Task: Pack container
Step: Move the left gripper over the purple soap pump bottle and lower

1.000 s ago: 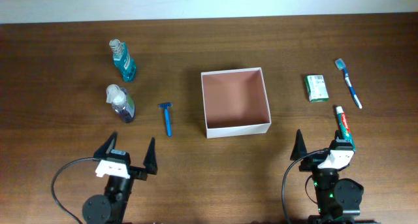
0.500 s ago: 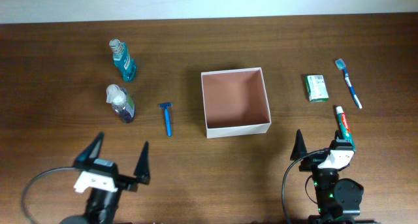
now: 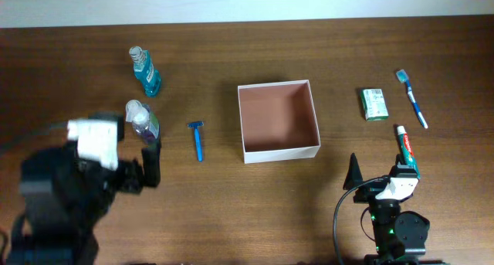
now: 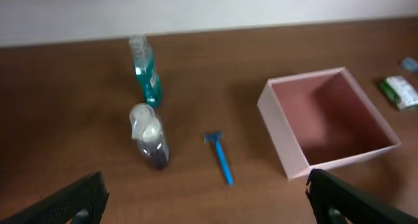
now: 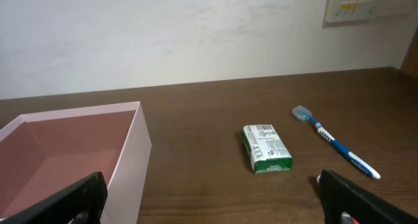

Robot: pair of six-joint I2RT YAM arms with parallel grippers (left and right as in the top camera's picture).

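**Left arm swings up toward the bottles; right arm unmoved**

Since half a second ago the left arm has left the near edge of the table [image 3: 255, 211] and now appears in the overhead view as a blurred mass beside the purple bottle [image 3: 143, 123]. Everything on the table lies where it did. The left gripper [image 4: 206, 185] is spread wide, its fingertips at the two lower corners of its wrist view. The right gripper [image 5: 210, 181] is parked as before, also spread wide and holding nothing.

Little writing can be read. The green-and-white packet [image 3: 373, 103] carries print too small to make out, but the red-and-white toothpaste tube [image 3: 406, 145] reads "Colgate".

The container [image 3: 279, 149] sits at mid-table, a square, shallow box with white outer walls, and its pinkish-brown floor shows bare. To its left lie a blue razor [image 3: 197, 139], the purple bottle with dark liquid, and farther back a teal bottle [image 3: 145, 73] of blue-green liquid. To its right are the packet, a blue-and-white toothbrush [image 3: 412, 97] and the tube.
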